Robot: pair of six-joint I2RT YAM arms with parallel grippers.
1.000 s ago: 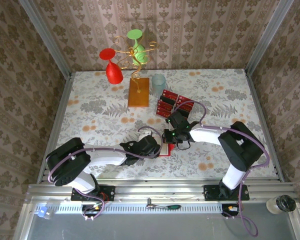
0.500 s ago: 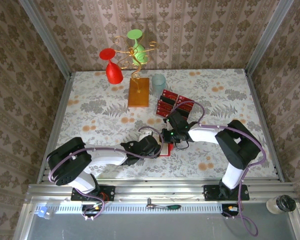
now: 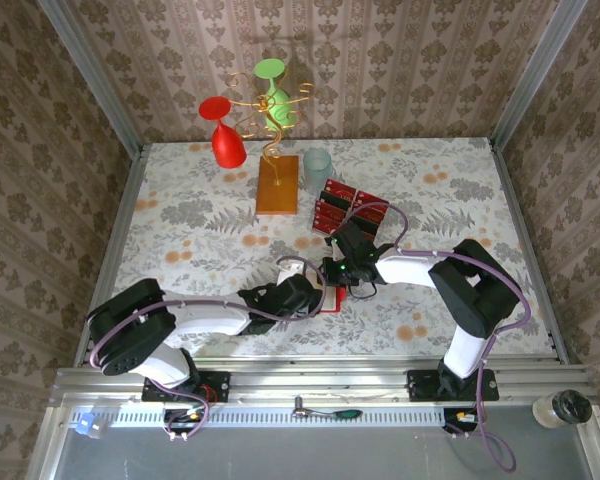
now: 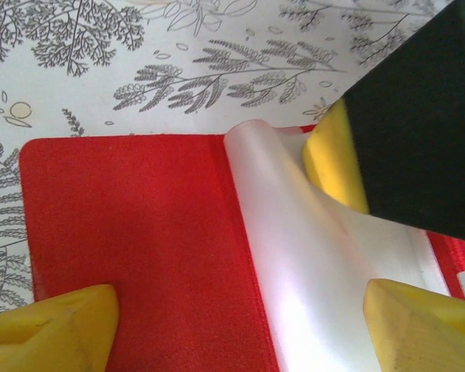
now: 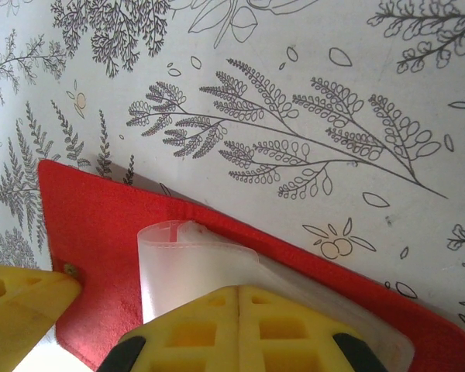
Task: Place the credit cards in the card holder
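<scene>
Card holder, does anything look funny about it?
Yes. The card holder lies open, and its clear pocket curls up instead of lying flat, right where the closed right hand presses on it.

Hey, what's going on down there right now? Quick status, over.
Left gripper open, straddling the card holder. Right gripper shut on its clear sleeve, curled up. Credit cards waiting farther back. Nothing in the way.

Top external looks down from above the near edge; both wrist cameras closely share the card holder (image 4: 139, 232).
</scene>
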